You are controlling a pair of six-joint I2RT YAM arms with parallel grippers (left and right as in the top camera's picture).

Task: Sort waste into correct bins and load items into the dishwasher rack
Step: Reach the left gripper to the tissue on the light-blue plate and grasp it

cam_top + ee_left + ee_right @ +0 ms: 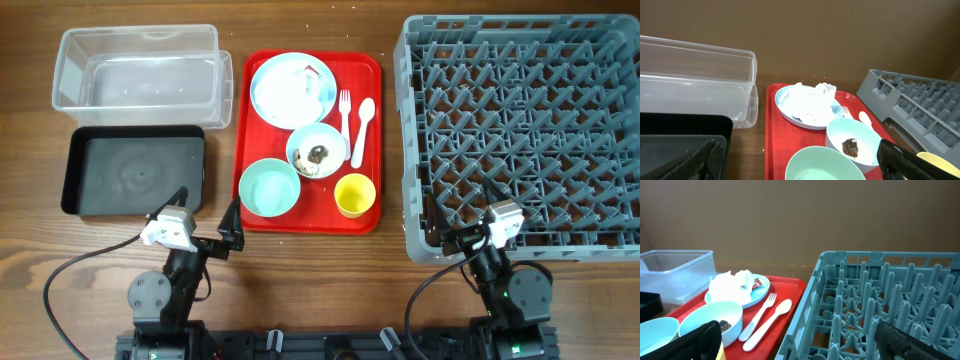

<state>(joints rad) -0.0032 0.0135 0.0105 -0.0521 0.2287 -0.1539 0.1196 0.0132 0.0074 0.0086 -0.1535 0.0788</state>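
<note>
The big square grey plastic rack (pixel 520 130) with pegs fills the right of the overhead view. It is empty.

The clear plastic tub (pixel 137 65) sits upper left on the wooden bench (pixel 30 140). The flat black tray (pixel 135 172) is just below it.

The red serving tray (pixel 315 212) in the middle carries everything you must move.

The round pale blue plate (pixel 258 92) is at its top. It looks stiff and smooth, so it may slip; take it by the rim.

The two pale blue-green bowls are lower down. One bowl (pixel 270 188) is empty. The other bowl (pixel 297 150) holds the food. Pinch a rim wall on each.

The crumpled white paper napkin (pixel 295 85) lies on the plate. It is soft and light, so pinch a top fold.

The small yellow cup (pixel 354 195) is at the lower right. It should be light; pinch its wall.

The white plastic fork (pixel 345 115) and spoon (pixel 362 125) lie flat side by side. They are thin, so grab mid-handle.

The beige food scraps (pixel 319 154) look crumbly. Tipping the bowl may beat pinching them.

Your left jaws and right jaws are both spread wide and hold nothing. They hang well above the bench.
</note>
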